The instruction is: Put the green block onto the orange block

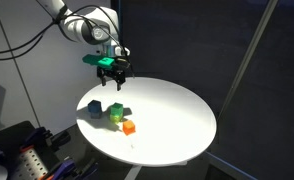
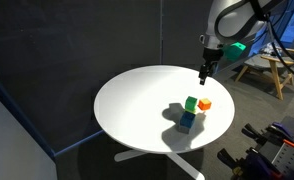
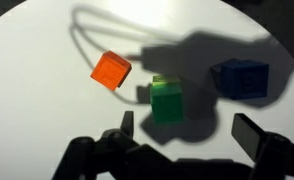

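The green block (image 3: 168,102) sits on a yellow block on the round white table (image 1: 177,115), between the orange block (image 3: 111,70) and a blue cube (image 3: 242,79). All three also show in both exterior views: green block (image 1: 117,116) (image 2: 191,103), orange block (image 1: 129,127) (image 2: 204,104). My gripper (image 3: 187,133) hangs open and empty above the table, with the green block below and between its fingers but nearer one finger. In the exterior views the gripper (image 1: 113,72) (image 2: 203,75) is well above the blocks.
The blue cube (image 1: 95,107) (image 2: 188,121) lies close to the green block. Dark curtains stand behind the table. A wooden stool (image 2: 269,72) and equipment (image 1: 22,150) stand off the table's edges.
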`<state>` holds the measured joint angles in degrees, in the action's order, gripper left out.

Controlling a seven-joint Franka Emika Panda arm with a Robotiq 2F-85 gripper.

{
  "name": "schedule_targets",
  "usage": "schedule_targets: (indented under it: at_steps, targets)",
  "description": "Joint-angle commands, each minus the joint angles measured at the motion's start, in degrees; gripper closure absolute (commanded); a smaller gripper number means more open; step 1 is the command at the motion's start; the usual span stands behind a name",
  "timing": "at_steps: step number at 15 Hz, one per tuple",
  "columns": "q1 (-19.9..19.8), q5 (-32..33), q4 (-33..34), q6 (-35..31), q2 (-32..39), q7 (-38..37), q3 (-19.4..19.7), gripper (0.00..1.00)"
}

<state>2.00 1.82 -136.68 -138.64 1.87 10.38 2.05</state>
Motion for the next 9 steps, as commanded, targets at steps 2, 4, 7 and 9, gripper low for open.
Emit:
schedule_targets:
  at_steps: [2,4,7,9]
  targets:
    - [-0.51,0.1,0.86,-1.58,1.91,-0.47,-1.35,0.0]
    - [-0.56,-0.01,1.24,-2.72,3.18,-0.64,-1.6,0.0]
    - [-0.74,-0.11,1.93,-3.7,5.06,-0.82,-1.73,0.0]
    - [-0.85,-0.07,2.36,-4.26,6.18,-1.22,-1.64,0.0]
